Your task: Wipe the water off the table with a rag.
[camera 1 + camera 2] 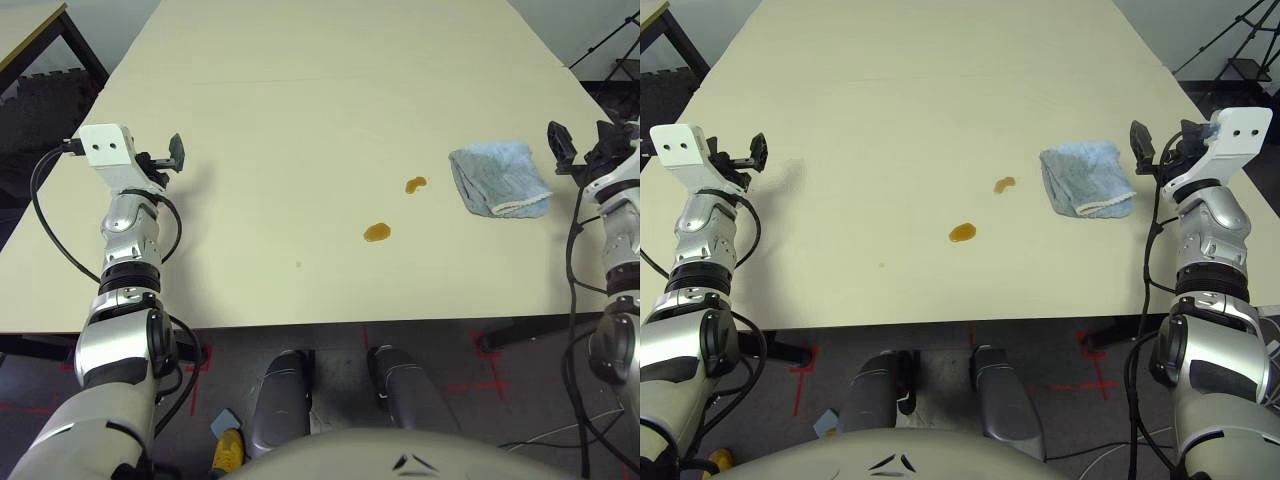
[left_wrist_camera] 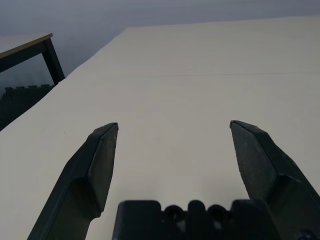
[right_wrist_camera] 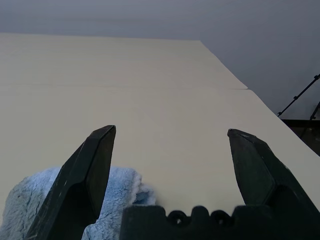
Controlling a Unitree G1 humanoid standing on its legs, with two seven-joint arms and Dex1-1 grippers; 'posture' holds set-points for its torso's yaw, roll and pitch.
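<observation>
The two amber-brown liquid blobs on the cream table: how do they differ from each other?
The nearer amber-brown blob is larger and rounder; the farther amber-brown blob is smaller and more elongated. The farther one lies closer to the light blue terry rag, the nearer one closer to the robot. Both are glossy and rest on the pale cream table, untouched.

Here's the worktop [image 1: 300, 100], a broad pale cream slab with a faint seam running across its far half. Two small amber, glossy blobs of water sit out on it: one [image 1: 377, 232] nearer the front edge, the other [image 1: 416, 184] a little farther back and to the right, apart from each other. Just right of that second blob lies the light blue rag [image 1: 499, 178], bunched up, whitish stitched hem toward the front edge, not touching either blob.
</observation>
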